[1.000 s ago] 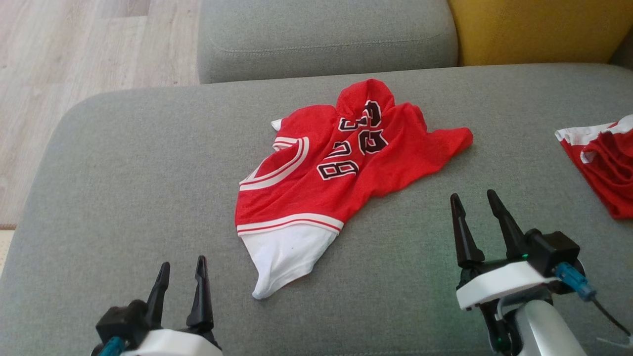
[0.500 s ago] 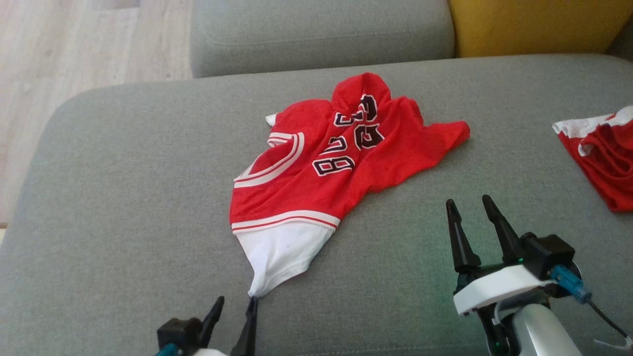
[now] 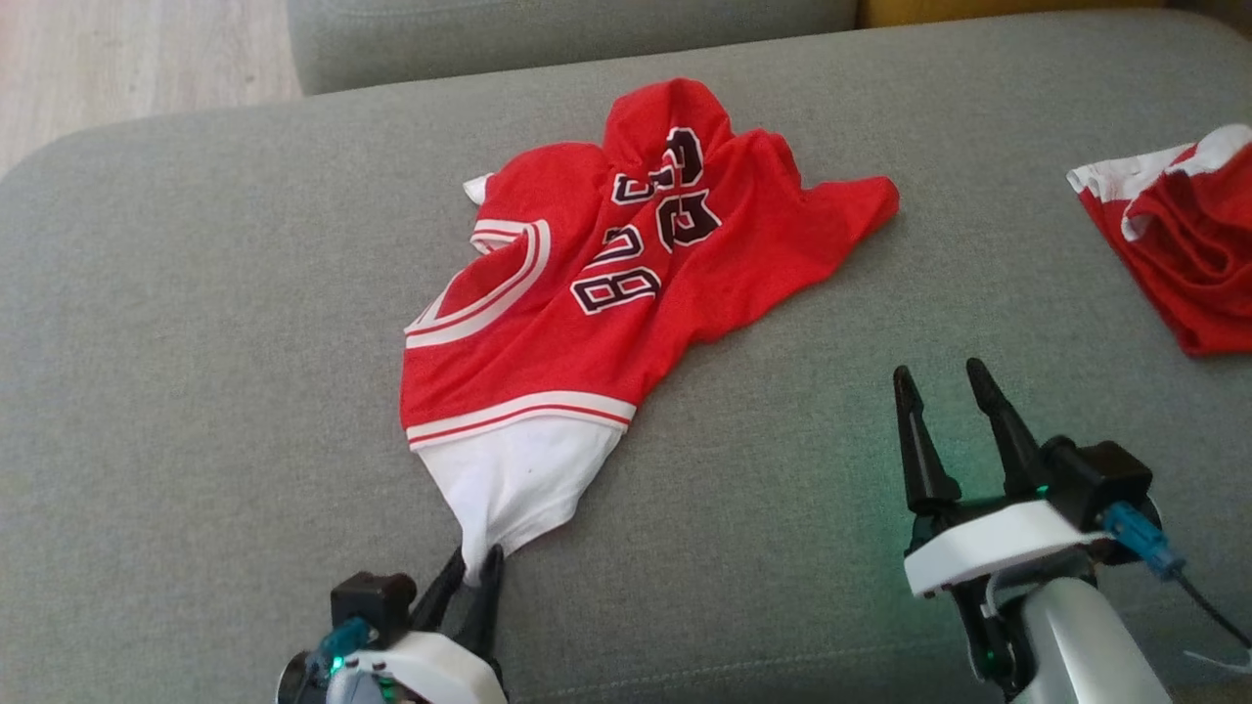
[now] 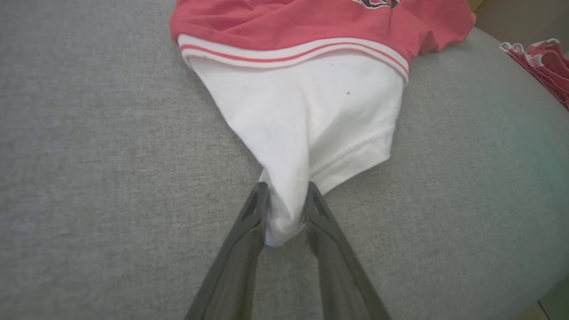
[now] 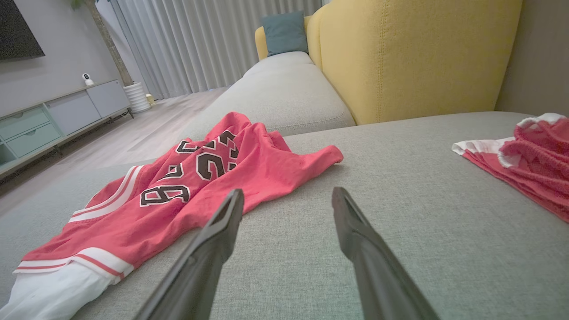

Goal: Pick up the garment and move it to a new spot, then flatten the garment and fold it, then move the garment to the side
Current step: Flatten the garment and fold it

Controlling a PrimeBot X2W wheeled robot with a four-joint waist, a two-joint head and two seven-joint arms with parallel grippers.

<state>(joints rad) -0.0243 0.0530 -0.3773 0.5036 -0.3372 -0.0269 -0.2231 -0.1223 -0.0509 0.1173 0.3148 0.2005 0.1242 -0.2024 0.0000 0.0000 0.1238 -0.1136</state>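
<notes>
Left gripper (image 3: pixel 476 565) is now sitting at the near white corner of the garment (image 3: pixel 587 293), having come in from the lower left over the last second; half a second back its fingers were only just reaching the tip, spread; now they are pressing together on it, and the left wrist view is showing white cloth bunching between the two dark fingers. Head camera is also dipping and turning, so the whole scene is sliding across the head view; judged against the second red garment (image 3: pixel 1193 264) at the far right, the jersey is lying where it was, not yet dragged or lifted. Right gripper (image 3: pixel 937 370) is hovering over the grey seat cushion (image 3: pixel 196 342), off the jersey's right edge, fingers spread and holding nothing, much as before.

Reading for the task: pick-up is getting under way; grasp looking made, lift and carry to a new spot yet to come; flattening, folding and setting aside all outstanding. Jersey is lying crumpled mid-cushion, number side up, white hem nearest the robot, red body trailing toward the back cushion (image 3: pixel 548 39). One-corner hold is likely going to leave the cloth hanging and trailing; thin mesh may be slipping out if the pinch is shallow.

Containers: nothing on the cushion is serving as one; the sideboard (image 5: pixel 53 120) across the room, in the right wrist view, is showing shut drawers, contents hidden.
</notes>
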